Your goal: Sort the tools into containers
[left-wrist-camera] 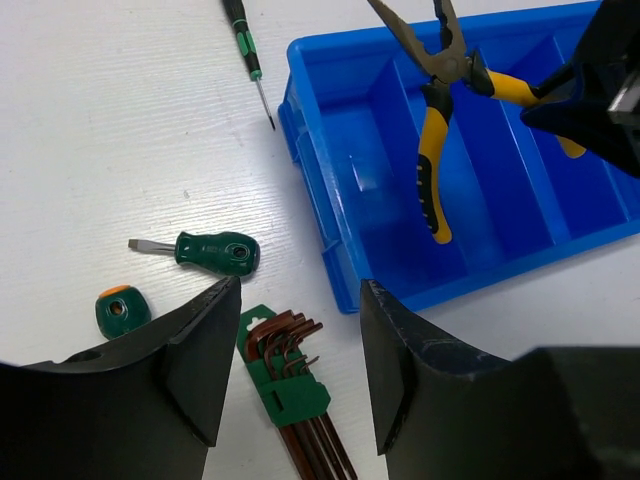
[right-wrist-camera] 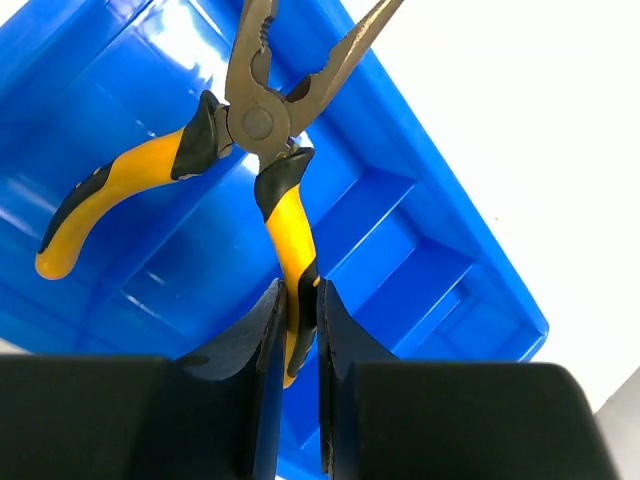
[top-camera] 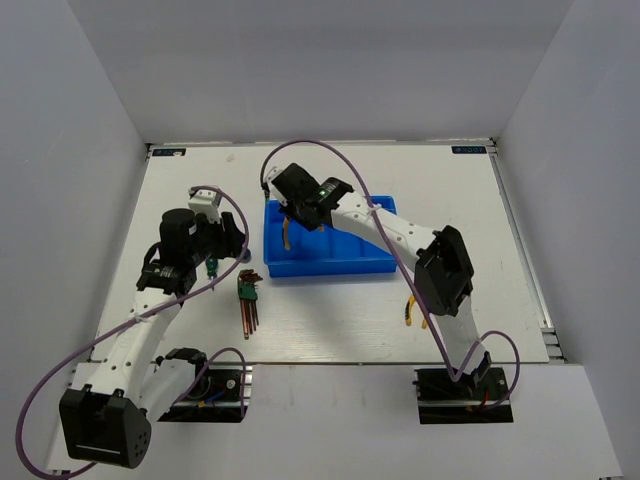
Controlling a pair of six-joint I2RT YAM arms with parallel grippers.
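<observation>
My right gripper (right-wrist-camera: 298,300) is shut on one handle of the yellow-and-black pliers (right-wrist-camera: 255,120) and holds them above the left compartments of the blue tray (right-wrist-camera: 420,240), jaws spread. In the top view the right gripper (top-camera: 293,212) is over the tray's (top-camera: 350,265) left end. My left gripper (left-wrist-camera: 297,300) is open and empty above the reddish hex keys (left-wrist-camera: 290,370), left of the tray (left-wrist-camera: 330,210). The green stubby screwdriver (left-wrist-camera: 215,252) and the thin dark driver (left-wrist-camera: 245,50) lie on the table. The held pliers (left-wrist-camera: 440,150) also show in the left wrist view.
A second small green tool with an orange cap (left-wrist-camera: 122,310) lies left of the stubby screwdriver. Another yellow-handled pair of pliers (top-camera: 412,312) lies on the table in front of the tray, partly hidden by the right arm. White walls enclose the table.
</observation>
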